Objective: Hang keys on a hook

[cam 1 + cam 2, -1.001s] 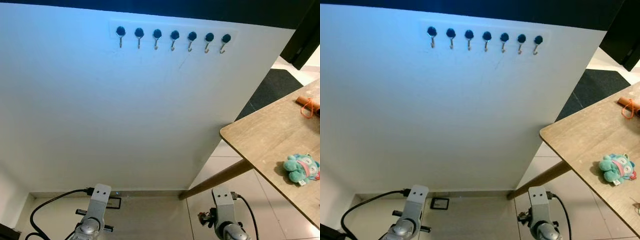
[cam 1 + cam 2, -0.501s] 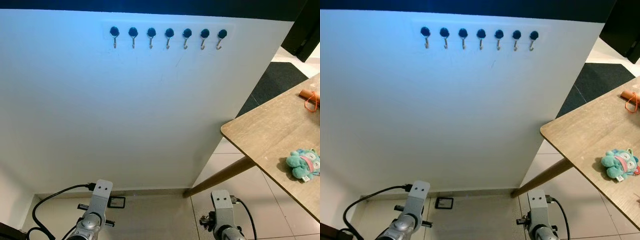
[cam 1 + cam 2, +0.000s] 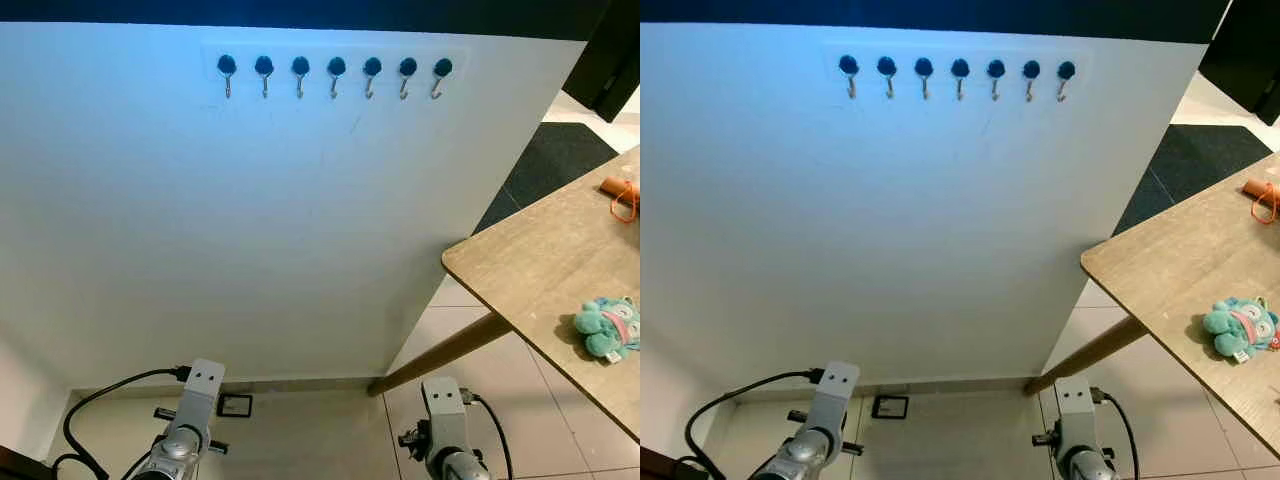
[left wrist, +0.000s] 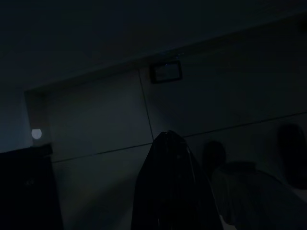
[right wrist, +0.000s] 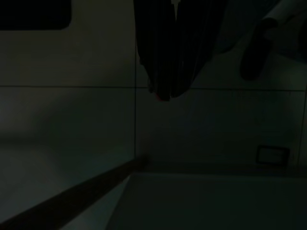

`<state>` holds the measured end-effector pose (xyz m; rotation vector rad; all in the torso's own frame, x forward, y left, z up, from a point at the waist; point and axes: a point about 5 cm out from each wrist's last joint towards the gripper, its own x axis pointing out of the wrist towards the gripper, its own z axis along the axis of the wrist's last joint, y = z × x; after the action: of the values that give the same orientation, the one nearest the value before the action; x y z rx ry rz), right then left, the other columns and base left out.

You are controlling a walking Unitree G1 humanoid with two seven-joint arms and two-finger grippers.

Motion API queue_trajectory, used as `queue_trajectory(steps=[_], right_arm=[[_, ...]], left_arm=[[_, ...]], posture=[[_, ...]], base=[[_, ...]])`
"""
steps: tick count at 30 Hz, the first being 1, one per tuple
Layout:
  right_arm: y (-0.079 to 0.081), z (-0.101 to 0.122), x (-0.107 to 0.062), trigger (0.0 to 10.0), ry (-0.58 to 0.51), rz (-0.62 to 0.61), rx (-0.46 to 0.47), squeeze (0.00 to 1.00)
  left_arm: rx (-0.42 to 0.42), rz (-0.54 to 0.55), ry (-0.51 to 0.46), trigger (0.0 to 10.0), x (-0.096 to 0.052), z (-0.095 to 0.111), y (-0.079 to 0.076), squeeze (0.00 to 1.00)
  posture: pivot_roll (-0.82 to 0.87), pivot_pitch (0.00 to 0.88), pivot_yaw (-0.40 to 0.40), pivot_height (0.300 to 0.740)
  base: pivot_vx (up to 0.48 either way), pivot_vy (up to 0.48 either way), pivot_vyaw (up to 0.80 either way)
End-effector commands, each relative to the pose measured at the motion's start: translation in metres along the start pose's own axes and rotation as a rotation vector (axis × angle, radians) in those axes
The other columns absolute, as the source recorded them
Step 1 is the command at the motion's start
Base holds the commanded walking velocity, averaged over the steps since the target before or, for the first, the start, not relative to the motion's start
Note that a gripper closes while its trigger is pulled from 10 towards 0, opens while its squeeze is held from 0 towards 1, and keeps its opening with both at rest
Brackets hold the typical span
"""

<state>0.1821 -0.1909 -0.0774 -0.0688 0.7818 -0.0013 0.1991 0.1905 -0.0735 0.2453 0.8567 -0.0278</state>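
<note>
A smooth white wall panel (image 3: 250, 220) carries a row of seven hooks (image 3: 335, 76), each a slim bent metal wire under a round dark cap. To the right juts a matte wooden table (image 3: 530, 270) with a tapered leg, a fuzzy teal plush toy (image 3: 606, 328) and an orange loop (image 3: 625, 203) lying on it. Both silver arms hang low over pale floor tiles. The left gripper (image 4: 168, 158) looks pressed together; the right gripper (image 5: 165, 72) likewise, something small with a bit of red at its fingertips. I can't make out any keys.
</note>
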Motion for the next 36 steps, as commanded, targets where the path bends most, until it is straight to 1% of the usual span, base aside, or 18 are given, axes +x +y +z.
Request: queue_trajectory(steps=[1,8,15,20,26,30,36], right_arm=[[0.0006,-0.0034,-0.0007,10.0,0.016,-0.001,0.005,0.0],[0.0022,-0.0035,-0.0005,10.0,0.021,0.01,-0.007,0.0],[0.0012,-0.0019,0.0001,10.0,0.018,0.007,-0.005,0.0],[-0.0011,-0.0026,-0.0003,10.0,0.021,0.0,-0.001,0.0],[0.0003,-0.0018,0.0003,10.0,0.023,0.005,-0.007,0.0],[-0.0002,0.0005,0.0011,10.0,0.015,0.003,0.009,0.0],[-0.0021,0.0014,0.0005,10.0,-0.002,0.014,0.037,0.0]], left_arm=[[0.011,0.01,0.012,10.0,-0.0011,-0.0046,0.0059,0.0],[0.006,0.018,0.014,10.0,-0.0017,-0.0063,0.0081,0.0],[0.014,0.01,0.017,10.0,-0.002,-0.0077,0.0058,0.0],[0.024,0.003,0.016,10.0,-0.0016,-0.0064,0.0039,0.0],[0.021,0.01,0.01,10.0,-0.0009,-0.0038,0.0062,0.0],[0.018,0.014,0.013,10.0,-0.001,-0.0045,0.0072,0.0],[0.017,-0.002,0.015,10.0,-0.0013,-0.0057,0.001,0.0]], posture=[[0.09,0.023,-0.075,0.74],[0.1,0.026,-0.081,0.74],[0.09,0.012,-0.07,0.74],[0.1,0.005,-0.073,0.74],[0.09,0.006,-0.076,0.74],[0.09,0.006,-0.078,0.74],[0.07,0.012,-0.074,0.74]], base=[[0.0,0.0,0.0],[0.0,0.0,0.0],[0.0,0.0,0.0],[0.0,0.0,0.0],[0.0,0.0,0.0],[0.0,0.0,0.0],[0.0,0.0,0.0]])
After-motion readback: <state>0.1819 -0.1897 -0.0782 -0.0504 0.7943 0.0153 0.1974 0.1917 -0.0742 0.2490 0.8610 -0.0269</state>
